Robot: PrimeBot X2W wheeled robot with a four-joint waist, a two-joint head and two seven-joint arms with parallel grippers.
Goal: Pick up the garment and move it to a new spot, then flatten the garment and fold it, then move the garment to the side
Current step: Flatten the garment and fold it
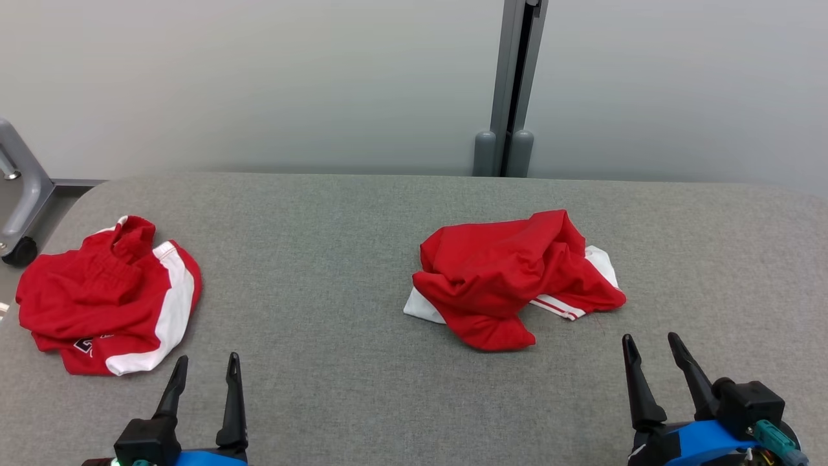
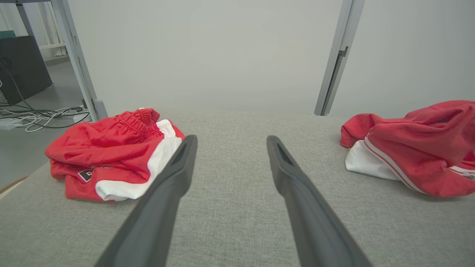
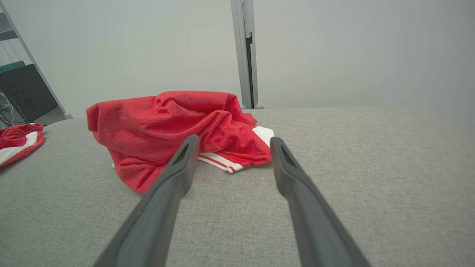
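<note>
I see left gripper (image 1: 207,356): two long dark tapered fingers (image 1: 233,401), blocky black mounts, blue wrist shell (image 1: 210,458), small green light (image 1: 116,462). Same build on right gripper (image 1: 649,336), plus teal connector (image 1: 770,433). Fingertips slotted.

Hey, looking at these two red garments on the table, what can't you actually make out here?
- Dark patch on the left garment: left wrist view, half tucked under a fold, too small to read.
- Middle garment: left wrist view, cut off by the right edge.
- Its white part: head view, mostly buried under red folds.
- Either garment's type: every view, both crumpled.
</note>
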